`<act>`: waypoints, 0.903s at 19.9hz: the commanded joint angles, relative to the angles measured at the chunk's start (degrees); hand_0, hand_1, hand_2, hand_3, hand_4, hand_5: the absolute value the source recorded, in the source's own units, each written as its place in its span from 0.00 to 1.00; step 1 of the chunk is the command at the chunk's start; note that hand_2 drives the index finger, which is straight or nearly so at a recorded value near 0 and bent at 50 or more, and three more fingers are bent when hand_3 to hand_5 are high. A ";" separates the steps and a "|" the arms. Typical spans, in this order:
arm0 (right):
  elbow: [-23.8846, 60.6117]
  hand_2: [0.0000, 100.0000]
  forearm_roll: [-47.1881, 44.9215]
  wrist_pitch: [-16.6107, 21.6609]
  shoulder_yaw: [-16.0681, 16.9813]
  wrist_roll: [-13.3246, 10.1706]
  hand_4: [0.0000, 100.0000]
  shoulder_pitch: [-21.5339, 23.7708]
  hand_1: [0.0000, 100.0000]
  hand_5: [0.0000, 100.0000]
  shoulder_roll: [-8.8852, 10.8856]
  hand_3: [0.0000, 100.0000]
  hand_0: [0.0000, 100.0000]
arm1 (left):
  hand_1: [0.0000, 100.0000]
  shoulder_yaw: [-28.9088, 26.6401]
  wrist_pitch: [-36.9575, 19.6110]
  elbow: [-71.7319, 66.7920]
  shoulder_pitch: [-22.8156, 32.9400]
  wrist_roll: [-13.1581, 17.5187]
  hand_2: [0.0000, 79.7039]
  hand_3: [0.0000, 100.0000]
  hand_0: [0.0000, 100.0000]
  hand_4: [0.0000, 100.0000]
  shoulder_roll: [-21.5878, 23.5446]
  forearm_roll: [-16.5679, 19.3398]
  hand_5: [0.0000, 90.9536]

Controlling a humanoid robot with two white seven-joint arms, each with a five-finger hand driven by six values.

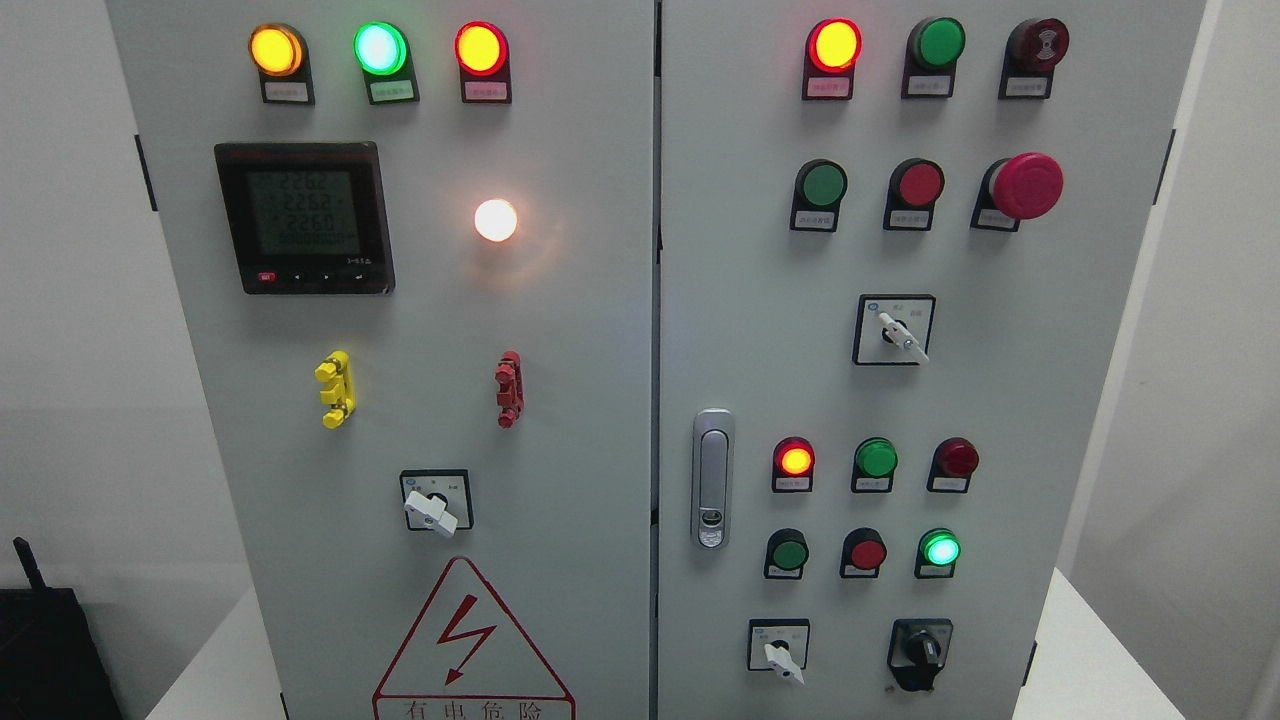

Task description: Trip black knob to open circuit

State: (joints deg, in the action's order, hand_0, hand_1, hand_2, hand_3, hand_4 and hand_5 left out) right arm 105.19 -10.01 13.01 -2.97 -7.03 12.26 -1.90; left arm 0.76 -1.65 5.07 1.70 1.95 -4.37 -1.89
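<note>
Black knob (921, 650) sits at lower right of the grey cabinet's right door (1000, 400), bottom row, right of a white-handled selector switch (780, 650). Knob's raised grip runs roughly vertical, tilted slightly, its lower end toward bottom-left. Nothing touches it. No robot hand in view, so finger state and knob-to-hand relation cannot be told. Above the knob: lit green lamp (940, 549), red button (866, 553), green button (788, 553). Door latch (712, 478) left of these. Left door has digital meter (303, 216), warning triangle (472, 640). Cabinet's base is out of view.
</note>
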 commanded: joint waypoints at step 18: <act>3.00 0.00 -0.18 2.81 -1.59 0.44 0.00 2.95 0.00 0.00 1.28 0.00 0.04 | 0.39 -0.05 0.07 -0.06 -0.03 -0.02 0.00 0.00 0.12 0.00 -0.03 -0.14 0.00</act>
State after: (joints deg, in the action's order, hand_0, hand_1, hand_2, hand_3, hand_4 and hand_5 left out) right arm 106.61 -10.03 15.02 -3.99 -7.00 15.36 -0.77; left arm 0.76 -1.65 5.07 1.70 1.95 -4.37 -1.89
